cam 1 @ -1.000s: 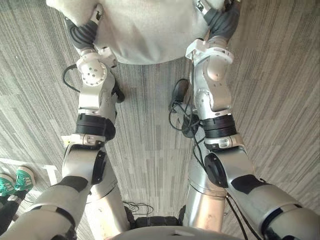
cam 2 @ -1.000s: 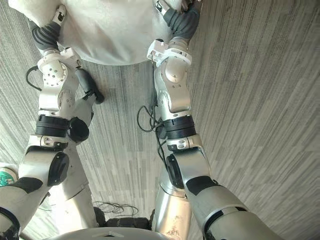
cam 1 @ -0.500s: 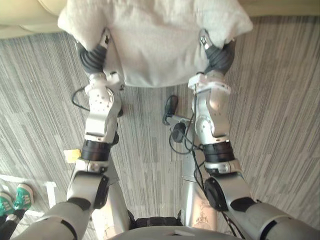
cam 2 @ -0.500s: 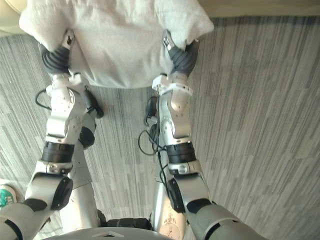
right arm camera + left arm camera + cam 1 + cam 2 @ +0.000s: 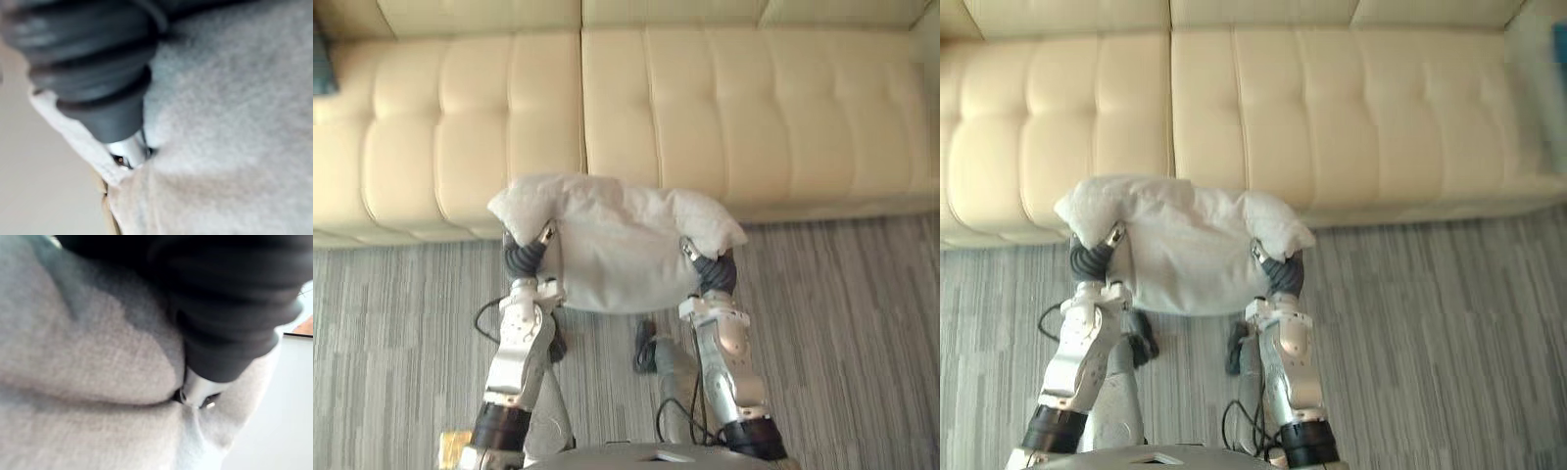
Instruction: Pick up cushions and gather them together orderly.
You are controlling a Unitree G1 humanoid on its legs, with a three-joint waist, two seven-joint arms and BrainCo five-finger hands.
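Observation:
A pale grey-white cushion (image 5: 617,245) hangs above the carpet just in front of a cream sofa (image 5: 705,108). It is clamped between my two hands. My left hand (image 5: 524,257) presses into its left side and my right hand (image 5: 713,272) into its right side. The dark ribbed covers and silver finger parts show; the fingertips are buried in the fabric. In the left wrist view the cover (image 5: 230,308) sinks into the cushion (image 5: 88,382). The right wrist view has the same, with its cover (image 5: 93,63) against the soft cloth (image 5: 234,122).
The long tufted sofa spans the whole width ahead, its seat bare in the middle. A dark teal thing (image 5: 321,59) lies at its far left end and a blue one (image 5: 1559,44) at its far right. Grey striped carpet (image 5: 842,323) runs below. A small yellow object (image 5: 453,448) lies on the floor.
The camera has tilted up from the floor, so the sofa has come into view. The cushion stays clamped between both hands and now sits close to the sofa's front edge.

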